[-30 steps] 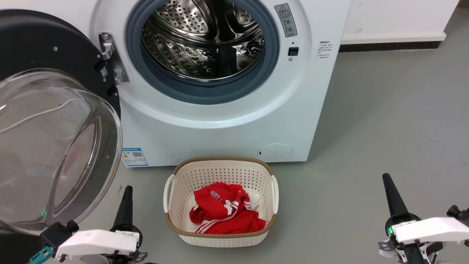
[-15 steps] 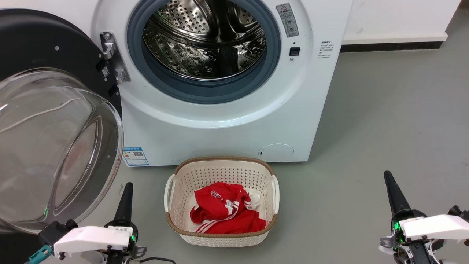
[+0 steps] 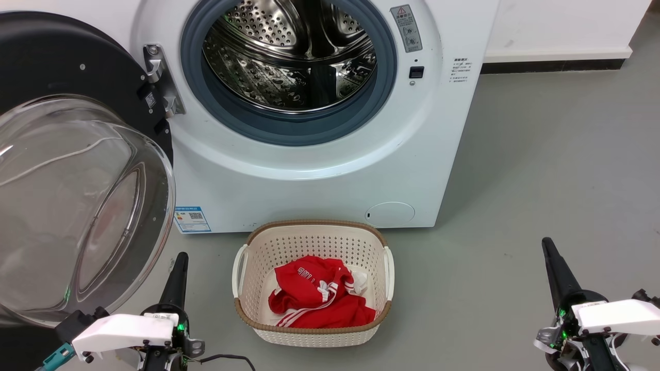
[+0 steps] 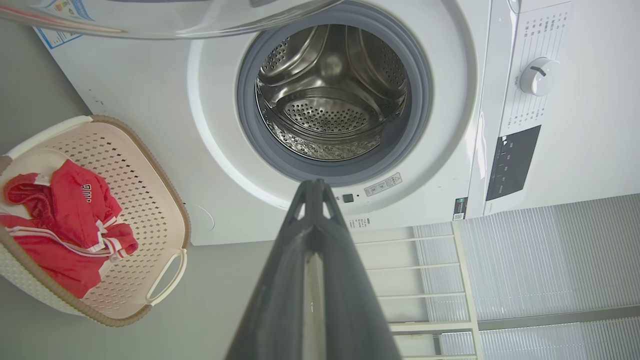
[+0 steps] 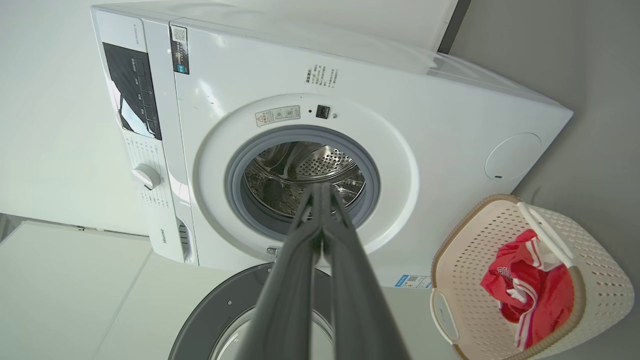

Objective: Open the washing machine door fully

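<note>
You have a smooth grey floor (image 3: pixel 541 154) running to a white wall at the far right. The big white front-loading washing machine (image 3: pixel 319 175) stands far centre. Its large round glossy black door (image 3: pixel 51 56) is swung wide to the left. Your left wrist view adds the machine's white dial (image 4: pixel 536 76). The left gripper (image 3: pixel 181 256) and right gripper (image 3: pixel 546 242) hover near you, fingers pressed together, holding nothing.

Closed left gripper (image 4: pixel 314 186) points towards the steel drum (image 4: pixel 327 107) of the washing machine (image 4: pixel 150 100); a basket (image 4: pixel 150 165) holding red clothing (image 4: pixel 65 225) sits left
</note>
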You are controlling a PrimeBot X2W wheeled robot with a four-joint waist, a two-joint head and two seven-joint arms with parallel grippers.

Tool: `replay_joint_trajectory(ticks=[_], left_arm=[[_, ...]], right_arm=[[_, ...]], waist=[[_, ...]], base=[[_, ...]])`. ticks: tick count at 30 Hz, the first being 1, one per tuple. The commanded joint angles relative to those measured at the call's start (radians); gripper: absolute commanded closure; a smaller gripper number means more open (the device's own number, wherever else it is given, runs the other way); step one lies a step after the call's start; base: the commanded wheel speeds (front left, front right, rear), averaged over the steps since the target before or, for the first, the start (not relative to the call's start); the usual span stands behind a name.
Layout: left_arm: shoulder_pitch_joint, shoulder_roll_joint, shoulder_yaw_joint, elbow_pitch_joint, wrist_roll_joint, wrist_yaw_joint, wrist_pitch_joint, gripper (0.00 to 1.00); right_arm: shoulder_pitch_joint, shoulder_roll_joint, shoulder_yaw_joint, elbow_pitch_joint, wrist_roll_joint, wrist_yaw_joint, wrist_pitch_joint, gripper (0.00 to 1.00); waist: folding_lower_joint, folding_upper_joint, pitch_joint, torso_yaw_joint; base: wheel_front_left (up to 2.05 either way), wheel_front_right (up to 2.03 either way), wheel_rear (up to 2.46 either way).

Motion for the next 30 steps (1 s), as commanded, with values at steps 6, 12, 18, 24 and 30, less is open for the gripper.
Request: replay_joint_trajectory(ticks=[6,12,18,24,30], left_arm=[[-0.027,0.002,0.009,0.010,-0.064,-0.010,0.017,1.00],[-0.035,0.000,0.014,0.020,-0.111,-0.016,0.032,1.00],[-0.040,-0.001,0.018,0.029,-0.156,-0.021,0.043,1.00],[-0.047,-0.003,0.023,0.038,-0.199,-0.025,0.056,1.00],[-0.049,-0.005,0.028,0.044,-0.224,-0.028,0.064,1.00]], right_arm=[[-0.022,-0.001,-0.009,0.003,0.064,0.000,0.018,1.00],[-0.028,0.000,-0.014,0.009,0.109,0.000,0.031,1.00],[-0.033,0.002,-0.020,0.014,0.152,0.000,0.042,1.00],[-0.034,0.003,-0.025,0.019,0.195,0.000,0.053,1.00],[-0.037,0.005,-0.029,0.022,0.218,0.000,0.061,1.00]], waist=[[0.0000,-0.0001,0.000,0.002],[0.0000,-0.0001,0.000,0.003],[-0.0001,-0.0001,0.000,0.005],[-0.0001,-0.0001,0.000,0.006],[-0.0001,-0.0001,0.000,0.008]], base=[[0.00,0.00,0.00],[0.00,0.00,0.00],[0.00,0.00,0.00],[0.00,0.00,0.00],[0.00,0.00,0.00]])
